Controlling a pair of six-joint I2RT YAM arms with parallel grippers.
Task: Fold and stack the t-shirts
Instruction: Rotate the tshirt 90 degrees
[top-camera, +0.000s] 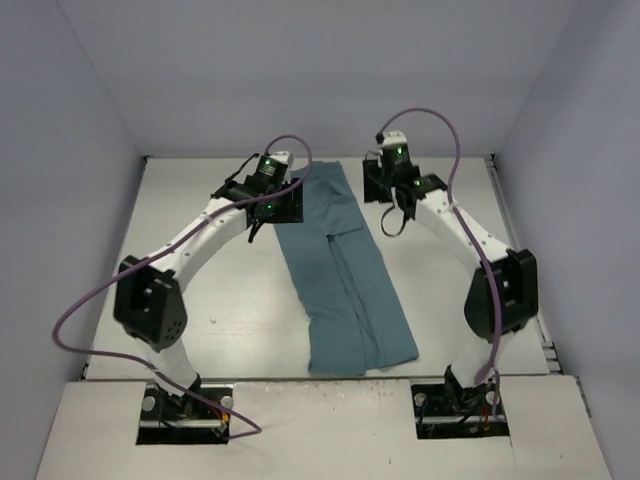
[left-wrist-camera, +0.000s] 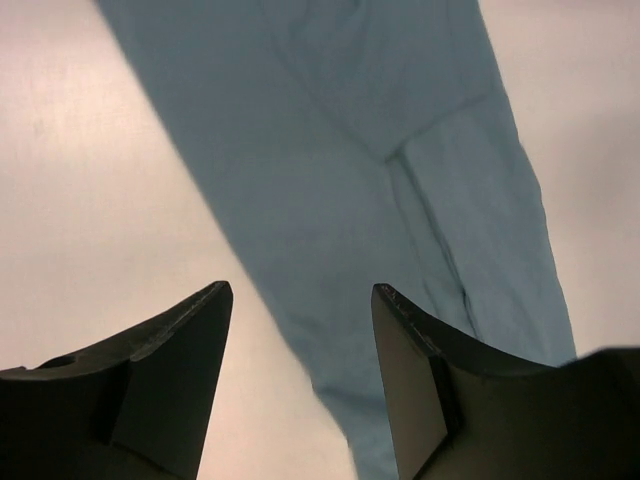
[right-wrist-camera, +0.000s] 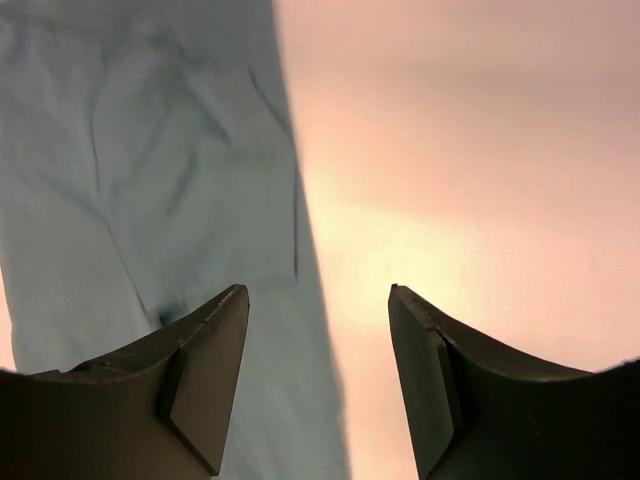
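The teal t-shirt lies flat on the table as a long narrow strip, running from the far middle toward the near right. My left gripper hovers at the strip's far left edge. In the left wrist view the left gripper is open, and the t-shirt's left edge passes below the gap, with nothing held. My right gripper hangs by the far right edge. In the right wrist view the right gripper is open above the t-shirt's right edge, its left finger over the cloth, its right finger over the table.
The white table is boxed in by grey walls at the back and both sides. Purple cables loop off both arms. A rail runs along the table's right side.
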